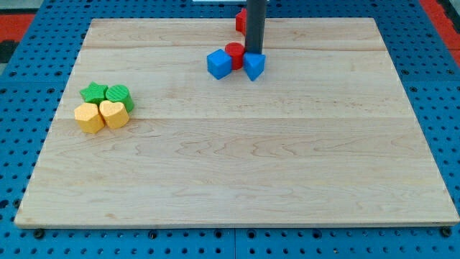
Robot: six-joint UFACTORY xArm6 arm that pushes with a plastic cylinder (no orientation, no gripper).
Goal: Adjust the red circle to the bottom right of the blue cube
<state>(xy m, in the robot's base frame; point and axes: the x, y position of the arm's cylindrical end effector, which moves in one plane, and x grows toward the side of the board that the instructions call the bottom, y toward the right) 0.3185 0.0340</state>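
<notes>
The red circle (233,53) sits near the view's top centre, wedged between the blue cube (219,64) on its left and a second blue block (254,65) on its right. The circle lies up and to the right of the cube, touching it. My tip (253,52) comes down just right of the red circle, at the top edge of the second blue block. The rod hides part of another red block (241,20) near the board's top edge.
At the view's left a green star (93,92), a green block (118,96), a yellow block (89,117) and a yellow heart (113,113) sit clustered together. The wooden board (237,173) lies on a blue perforated table.
</notes>
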